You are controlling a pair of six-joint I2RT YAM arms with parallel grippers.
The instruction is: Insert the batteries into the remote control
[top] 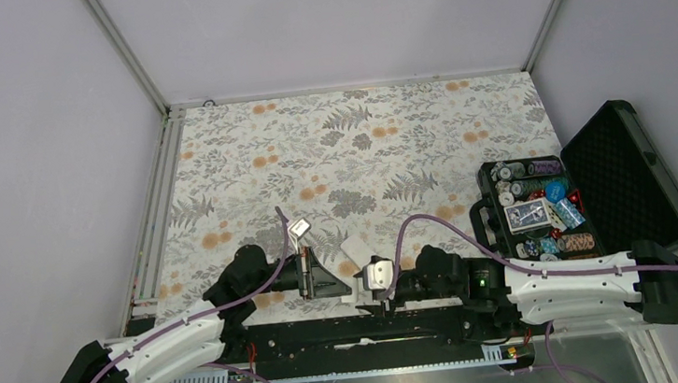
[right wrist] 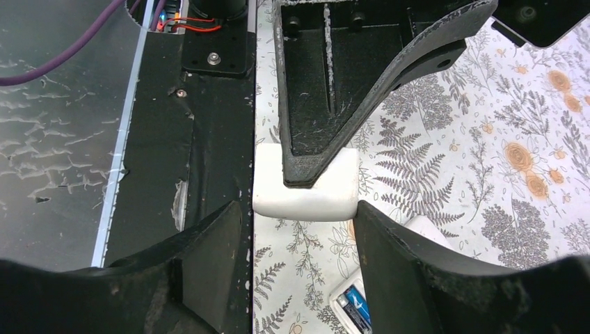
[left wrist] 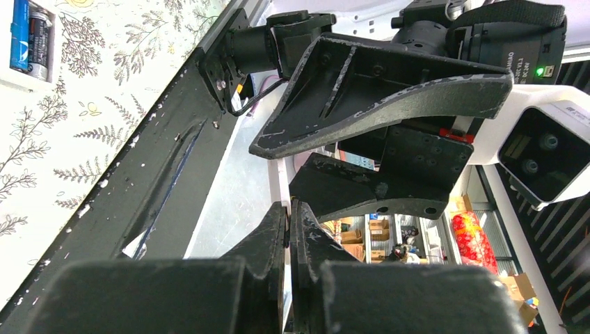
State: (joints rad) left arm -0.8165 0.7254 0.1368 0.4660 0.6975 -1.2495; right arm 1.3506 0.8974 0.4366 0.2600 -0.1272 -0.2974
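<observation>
The left gripper point(left wrist: 289, 209) is clenched. Its two fingers press flat together and a thin white block shows between them. In the right wrist view it comes in from the top as one black wedge, and its tip overlaps the far edge of the white block point(right wrist: 278, 198).

The right gripper point(right wrist: 298, 209) faces it with its jaws spread wide and grasps nothing. The block lies just ahead of its fingertips and about fills the gap between them. The block is held up in the air by the left gripper's fingertips.

The remote point(top: 357, 248) lies on the mat just beyond the two grippers, apart from both. Its long axis runs on a slant, from far-left to near-right in the top view. Its plain back is up and the battery bay is open. Which end holds the screen cannot be told.

Two batteries point(left wrist: 19, 35) lie in the bay, side by side and parallel. One is bright blue and the other looks darker. In the right wrist view the bay shows at the bottom edge, close beside the gripper's right finger.

Well off to the right, an open black case point(top: 629, 173) holds chips and cards.
</observation>
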